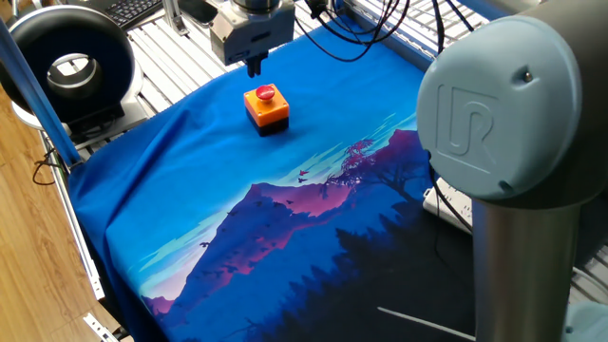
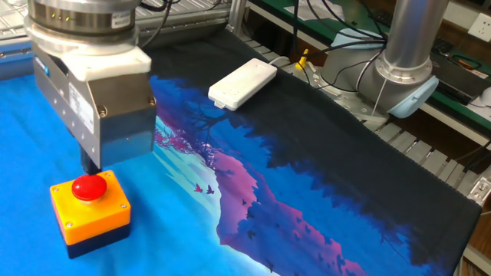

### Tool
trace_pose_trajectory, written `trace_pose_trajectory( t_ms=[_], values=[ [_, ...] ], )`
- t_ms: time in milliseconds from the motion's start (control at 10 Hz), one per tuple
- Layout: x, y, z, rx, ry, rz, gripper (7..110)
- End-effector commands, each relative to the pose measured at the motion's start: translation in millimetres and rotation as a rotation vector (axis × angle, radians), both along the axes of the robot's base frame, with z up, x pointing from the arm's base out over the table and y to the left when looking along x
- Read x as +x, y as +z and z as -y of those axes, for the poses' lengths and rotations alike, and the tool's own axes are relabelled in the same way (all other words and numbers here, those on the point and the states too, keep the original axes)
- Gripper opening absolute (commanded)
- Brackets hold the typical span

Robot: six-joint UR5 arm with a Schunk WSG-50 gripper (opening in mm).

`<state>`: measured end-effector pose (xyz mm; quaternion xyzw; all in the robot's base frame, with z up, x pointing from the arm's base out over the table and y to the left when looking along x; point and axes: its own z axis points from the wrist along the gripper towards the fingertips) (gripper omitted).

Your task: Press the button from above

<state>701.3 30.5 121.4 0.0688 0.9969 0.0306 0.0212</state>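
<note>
Mostly hidden behind its own boxy housing, the gripper hangs above the button, clear of it and holding nothing; whether its fingertips are apart cannot be told. Red cap and orange box sit on the blue cloth. Only the other fixed view shows the white power strip whole.

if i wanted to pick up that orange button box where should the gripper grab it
Grip the orange box across two opposite flat side walls, coming straight down from above. It sits upright on the blue cloth with open space all round. Keep the fingers below the red button, so the cap is not pressed.
</note>
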Motion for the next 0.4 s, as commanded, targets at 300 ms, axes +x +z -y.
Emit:
trace_pose_trajectory(
  t_ms=[300],
  values=[
    [12.4,-13.7,-4.3,0.065,-0.022,0.022,7]
  ],
)
